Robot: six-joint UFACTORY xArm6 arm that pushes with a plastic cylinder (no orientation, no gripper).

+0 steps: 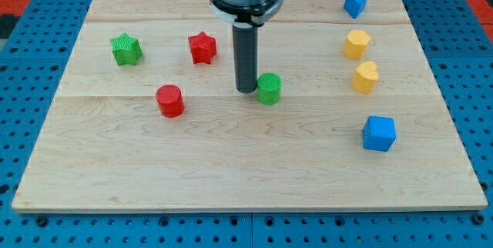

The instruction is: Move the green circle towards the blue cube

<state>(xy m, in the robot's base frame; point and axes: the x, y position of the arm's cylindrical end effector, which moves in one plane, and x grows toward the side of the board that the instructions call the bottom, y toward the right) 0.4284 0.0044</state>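
The green circle [269,88] stands near the middle of the wooden board. My tip [246,90] is down on the board right against the circle's left side. The blue cube [379,133] sits at the view's right, below and to the right of the green circle, well apart from it.
A red circle [169,100] lies left of my tip. A red star [202,48] and a green star [125,49] sit at the upper left. A yellow hexagon-like block [356,44], a yellow heart [365,77] and a small blue block [355,4] are at the right. The board's edge [246,206] runs along the bottom.
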